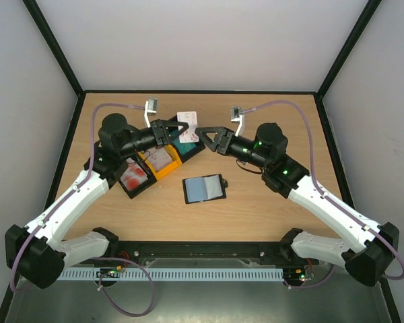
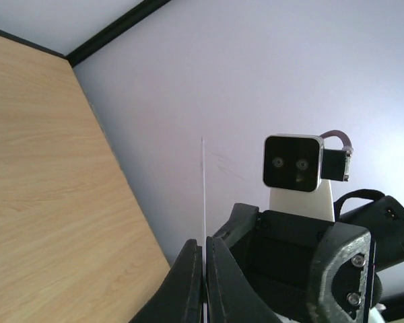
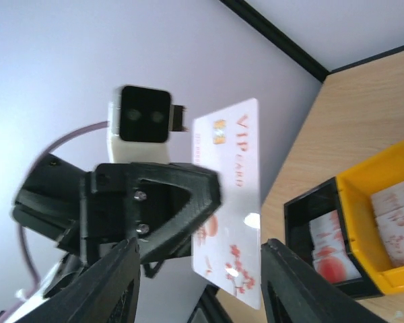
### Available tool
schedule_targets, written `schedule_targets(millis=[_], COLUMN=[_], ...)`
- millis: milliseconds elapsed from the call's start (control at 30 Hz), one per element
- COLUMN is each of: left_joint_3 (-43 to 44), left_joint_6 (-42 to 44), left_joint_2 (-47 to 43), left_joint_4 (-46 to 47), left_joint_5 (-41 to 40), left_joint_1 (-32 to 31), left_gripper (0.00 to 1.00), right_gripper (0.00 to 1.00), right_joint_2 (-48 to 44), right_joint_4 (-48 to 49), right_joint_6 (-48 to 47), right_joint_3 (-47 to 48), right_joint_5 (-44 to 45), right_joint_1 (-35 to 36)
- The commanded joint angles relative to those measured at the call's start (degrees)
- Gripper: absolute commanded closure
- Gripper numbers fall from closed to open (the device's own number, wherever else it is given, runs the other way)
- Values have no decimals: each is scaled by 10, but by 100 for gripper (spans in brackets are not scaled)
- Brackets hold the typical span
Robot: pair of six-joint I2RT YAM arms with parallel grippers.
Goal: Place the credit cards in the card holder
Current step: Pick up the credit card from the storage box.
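The top external view looks steeply down from above and behind the arm bases, taking in the whole light wooden table. The left wrist view sits close behind the left end effector, facing the right end effector. The right wrist view looks back the opposite way. Both wrist views share the white red-printed plastic card, edge-on in one, face-on in the other.

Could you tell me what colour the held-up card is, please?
The card is white with red print, seen best in the right wrist view.
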Motion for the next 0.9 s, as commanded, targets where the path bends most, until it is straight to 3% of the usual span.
schedule_targets(millis=[0, 267, 667, 733, 867], left_joint_3=[-17, -20, -83, -95, -92], left_joint_6=[-78, -95, -85, -81, -37], left_joint_2=[-25, -60, -129, -141, -158], left_joint_4=[71, 55, 42, 32, -57], left_joint_5=[23, 5, -31, -39, -81], left_joint_1=[-8, -46, -61, -61, -60], left_gripper=[98, 98, 96, 90, 45], right_gripper=[55, 62, 98, 98, 98], right_joint_2=[-20, -24, 13, 16, 20], right_joint_4=[21, 24, 108, 108, 74], right_joint_6=[22, 40, 92, 91, 54], right_joint_3=[9, -2, -38, -43, -41], right_joint_5=[-20, -66, -157, -159, -125], right_joint_1=[1, 1, 1, 0, 0])
